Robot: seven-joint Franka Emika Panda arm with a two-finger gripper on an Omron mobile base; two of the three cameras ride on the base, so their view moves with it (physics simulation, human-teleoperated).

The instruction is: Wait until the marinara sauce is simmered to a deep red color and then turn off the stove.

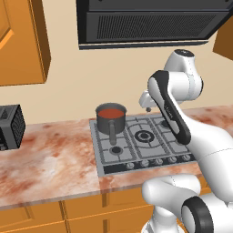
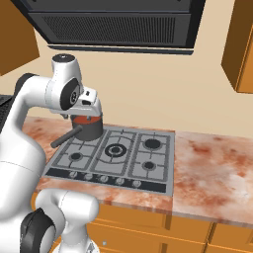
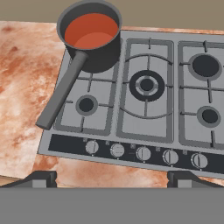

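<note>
One saucepan of orange-red marinara sauce on stove, waiting step; gripper released, poised above knobs; next, correct knob turned once deep red.

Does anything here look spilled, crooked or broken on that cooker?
Nothing stands out. The saucepan sits upright on the stove's back left burner, the marinara sauce lies smooth inside it, and no splashes show on the counter. Its handle stays within the stove's edge.

Open above the knob row along the bottom of the hand view; blocked upper left by saucepan and its handle.
</note>
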